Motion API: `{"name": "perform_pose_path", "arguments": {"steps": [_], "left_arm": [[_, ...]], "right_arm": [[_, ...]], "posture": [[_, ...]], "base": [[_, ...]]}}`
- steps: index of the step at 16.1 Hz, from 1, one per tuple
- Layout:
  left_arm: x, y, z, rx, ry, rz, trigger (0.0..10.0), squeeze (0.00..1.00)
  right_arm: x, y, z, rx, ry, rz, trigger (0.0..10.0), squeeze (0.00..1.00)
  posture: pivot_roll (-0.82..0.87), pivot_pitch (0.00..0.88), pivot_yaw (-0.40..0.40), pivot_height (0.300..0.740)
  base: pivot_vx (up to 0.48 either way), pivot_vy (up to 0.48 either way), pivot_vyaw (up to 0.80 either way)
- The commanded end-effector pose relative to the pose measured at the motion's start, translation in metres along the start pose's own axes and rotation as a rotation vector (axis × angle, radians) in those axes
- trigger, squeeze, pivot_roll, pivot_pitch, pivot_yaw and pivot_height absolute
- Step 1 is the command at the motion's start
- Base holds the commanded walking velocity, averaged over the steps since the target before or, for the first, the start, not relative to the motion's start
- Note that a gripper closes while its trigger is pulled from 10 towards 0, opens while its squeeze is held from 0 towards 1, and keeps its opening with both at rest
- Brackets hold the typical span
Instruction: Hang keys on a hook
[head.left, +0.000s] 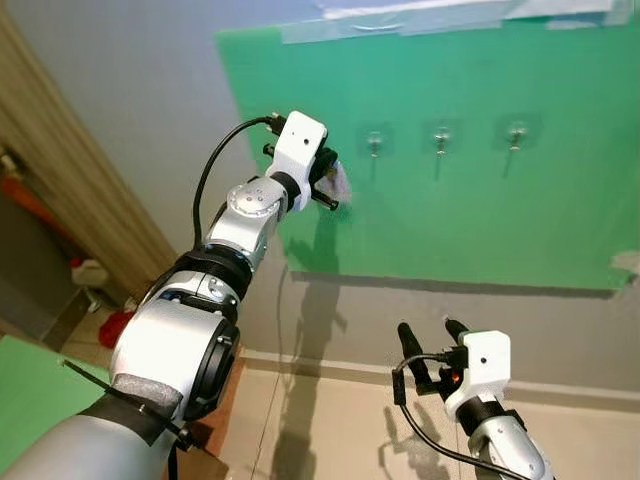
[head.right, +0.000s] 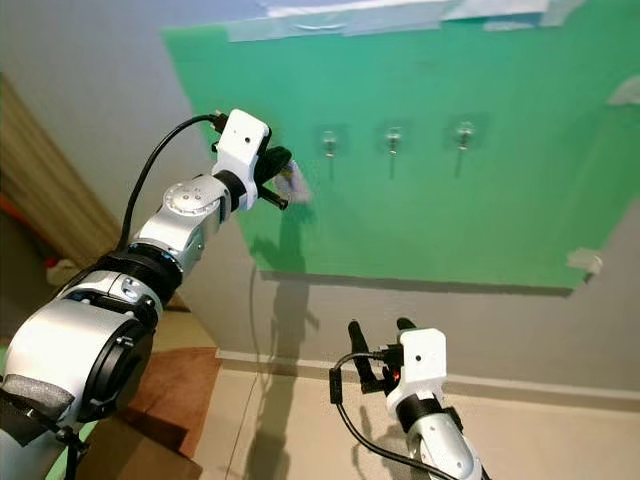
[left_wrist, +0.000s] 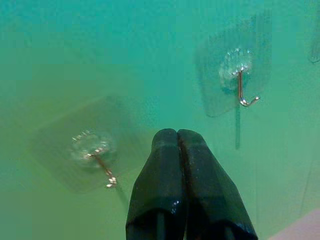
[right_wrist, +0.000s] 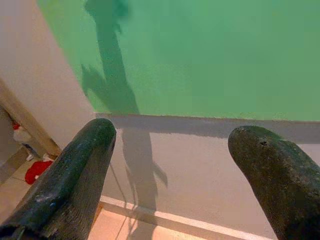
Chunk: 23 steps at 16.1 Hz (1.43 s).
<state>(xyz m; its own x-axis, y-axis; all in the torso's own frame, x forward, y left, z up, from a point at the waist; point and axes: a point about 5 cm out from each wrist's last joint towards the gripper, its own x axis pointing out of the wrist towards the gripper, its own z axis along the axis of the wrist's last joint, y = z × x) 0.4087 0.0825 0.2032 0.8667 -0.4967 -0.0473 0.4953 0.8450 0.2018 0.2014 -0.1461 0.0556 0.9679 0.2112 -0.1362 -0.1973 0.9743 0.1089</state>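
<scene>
Green sheeting (head.left: 520, 220) covered most of the grey wall (head.left: 150, 120), taped along its top edge, with its lower edge running just above a bare strip of wall and a pale skirting line at the floor (head.left: 330, 420). Three clear adhesive hooks sat in a row on the sheet: the left hook (head.left: 374, 142), the middle hook (head.left: 441, 139) and the right hook (head.left: 516, 134), with open green below and to 3 o'clock of them.

The left tool (head.left: 333, 183) was raised against the sheet, at 9 o'clock of the left hook and just beside it. Its black fingers (left_wrist: 182, 165) were clenched together, tips touching, as the left wrist view showed, with two of the hooks ahead of them. A small pale, blurred thing (head.right: 293, 183) hung at the fingertips, most likely the keys, though too smeared to be sure, and not on any hook.

The right tool (head.left: 430, 345) was held low, at 6 o'clock of the hooks, well apart from the wall, its two fingers (right_wrist: 75, 170) spread wide and released, grasping nothing.

At 9 o'clock a wooden door frame (head.left: 70, 190) bounded the wall, with red items (head.left: 115, 325) on the floor by its foot.
</scene>
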Motion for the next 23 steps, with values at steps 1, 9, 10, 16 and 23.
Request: {"name": "perform_pose_path", "arguments": {"steps": [1, 9, 10, 16, 23], "left_arm": [[-0.002, 0.007, -0.004, -0.003, 0.026, 0.035, 10.0, 0.00], [-0.005, 0.008, -0.009, -0.106, 0.006, 0.038, 10.0, 0.00], [-0.004, 0.010, -0.005, -0.154, -0.018, 0.038, 10.0, 0.00], [-0.003, 0.014, 0.003, -0.570, -0.116, 0.038, 10.0, 0.00], [-0.008, 0.032, 0.003, -0.905, -0.185, 0.122, 10.0, 0.00]], "right_arm": [[-0.001, 0.005, 0.006, 0.004, -0.013, 0.012, 10.0, 0.00], [-0.004, 0.003, 0.008, -0.011, 0.005, 0.015, 10.0, 0.00], [-0.003, 0.002, 0.008, -0.013, 0.006, 0.018, 10.0, 0.00], [0.004, 0.001, 0.005, -0.024, 0.020, 0.045, 10.0, 0.00], [0.004, 0.002, 0.002, -0.021, 0.025, 0.038, 10.0, 0.00]], "posture": [[-0.26, 0.028, 0.224, 0.740], [-0.26, 0.025, 0.196, 0.740], [-0.26, 0.024, 0.193, 0.740], [-0.26, 0.005, 0.179, 0.740], [-0.27, 0.002, 0.186, 0.740]], "base": [[0.000, 0.000, 0.00], [0.000, 0.000, 0.00], [0.000, 0.000, 0.00], [0.000, 0.000, 0.00], [0.000, 0.000, 0.00]]}}
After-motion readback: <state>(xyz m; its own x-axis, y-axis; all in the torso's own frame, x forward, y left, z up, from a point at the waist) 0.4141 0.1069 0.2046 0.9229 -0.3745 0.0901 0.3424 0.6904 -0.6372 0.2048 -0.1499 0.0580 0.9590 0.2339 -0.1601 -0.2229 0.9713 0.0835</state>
